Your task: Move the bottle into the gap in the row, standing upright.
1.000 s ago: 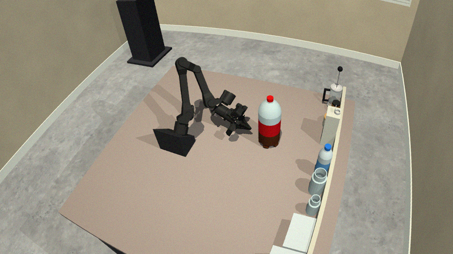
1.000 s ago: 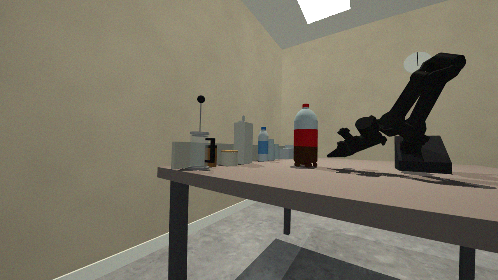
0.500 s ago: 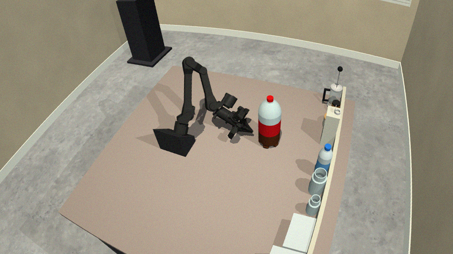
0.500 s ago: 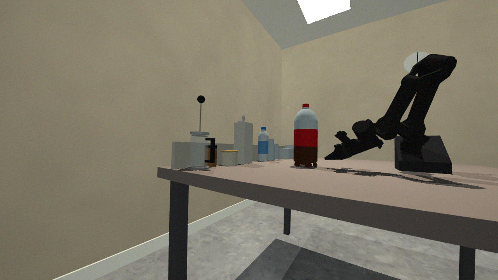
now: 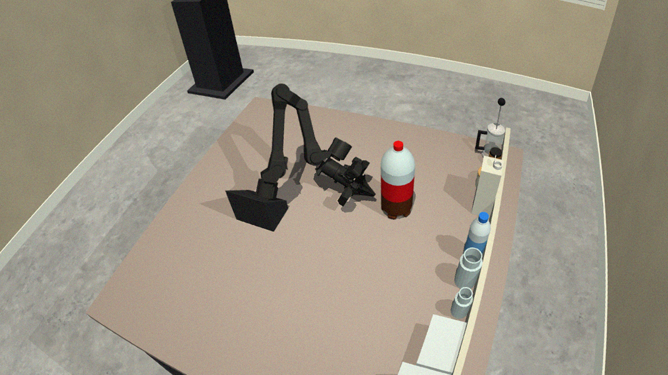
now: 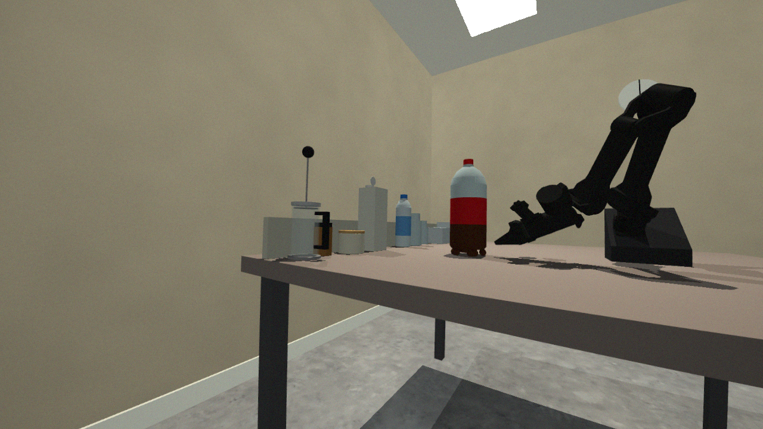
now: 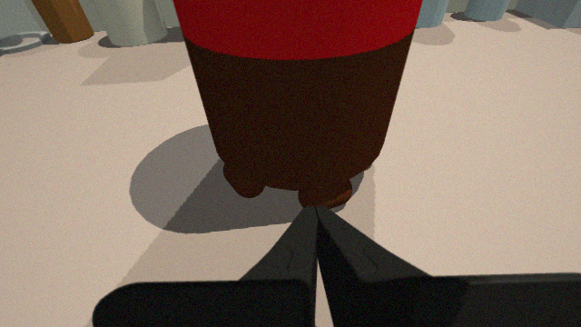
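Observation:
A large cola bottle [image 5: 397, 181] with a red label and red cap stands upright in the middle of the table, apart from the row. It also shows in the side view [image 6: 468, 208] and fills the wrist view [image 7: 297, 95]. My gripper [image 5: 367, 188] is shut and empty, low over the table, with its fingertips [image 7: 315, 210] at the foot of the bottle's base. In the side view the gripper [image 6: 503, 238] points left and slightly down at the lower part of the bottle. The gap in the row [image 5: 476, 201] lies between a tall carton [image 5: 485, 186] and a small blue-capped bottle [image 5: 478, 232].
The row runs along a low cream wall [image 5: 484, 276] at the table's right edge: a French press [image 5: 494, 134], a small jar, the carton, the small bottle, two open cylinders [image 5: 466, 278] and two white boxes [image 5: 429, 358]. The arm's base [image 5: 257, 206] stands left of the bottle.

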Available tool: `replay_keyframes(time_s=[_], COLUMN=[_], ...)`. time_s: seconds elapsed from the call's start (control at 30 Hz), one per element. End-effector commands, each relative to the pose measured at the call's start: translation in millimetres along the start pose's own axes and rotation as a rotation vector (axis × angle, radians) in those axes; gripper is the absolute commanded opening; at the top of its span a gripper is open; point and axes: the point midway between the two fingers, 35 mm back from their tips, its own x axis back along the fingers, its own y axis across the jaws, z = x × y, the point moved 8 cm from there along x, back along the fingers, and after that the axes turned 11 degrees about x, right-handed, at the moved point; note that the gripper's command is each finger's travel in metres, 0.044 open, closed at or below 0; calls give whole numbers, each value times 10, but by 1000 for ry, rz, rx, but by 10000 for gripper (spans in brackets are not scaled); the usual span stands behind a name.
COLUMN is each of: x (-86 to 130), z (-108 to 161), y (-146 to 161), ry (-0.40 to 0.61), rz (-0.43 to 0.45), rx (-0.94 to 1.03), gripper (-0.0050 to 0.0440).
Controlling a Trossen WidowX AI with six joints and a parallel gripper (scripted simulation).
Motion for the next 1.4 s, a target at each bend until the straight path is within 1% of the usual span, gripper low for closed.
replay_keyframes(time_s=[0.0, 0.13, 0.3, 0.43, 1.13, 1.37], x=[-18, -26, -31, -43, -84, -152], z=[-13, -32, -16, -38, -48, -89], y=[-6, 29, -13, 27, -2, 15], ry=[-1, -6, 0, -6, -2, -6], rz=[-2, -6, -1, -5, -3, -6], rx=[6, 6, 7, 6, 6, 5], gripper=[-50, -50, -50, -50, -50, -50])
